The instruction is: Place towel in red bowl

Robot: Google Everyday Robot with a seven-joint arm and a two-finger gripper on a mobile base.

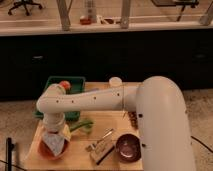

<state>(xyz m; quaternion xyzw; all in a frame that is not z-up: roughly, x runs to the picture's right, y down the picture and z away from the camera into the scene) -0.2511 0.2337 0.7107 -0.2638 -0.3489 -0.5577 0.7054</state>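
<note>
Dark cupboards (150, 55) stand along the back of the room, and a light wooden tabletop (77, 150) sits in front of them. My big white arm (100, 99) comes in from the right and goes across to the left side of the tabletop. At its end, my tool (55, 132) points down, right over the round red bowl (42, 149) at the front left corner. The pale cloth towel (54, 144) lies in that red bowl, just under my tool. I cannot tell if my tool is wide or narrow, or if it holds the towel, because my wrist hides it.

Behind the red bowl is a flat green tray (55, 80) with a small round orange thing (65, 85) in it. A small white round cup (115, 81) stands near the back of the tabletop, beside the tray. A long green thing (82, 124) lies just to the right of my tool. Next comes a silver fork (99, 140), and a small box-like thing (102, 152) lies close to it. A dark shiny round bowl (120, 142) sits to the right of these, near my arm.
</note>
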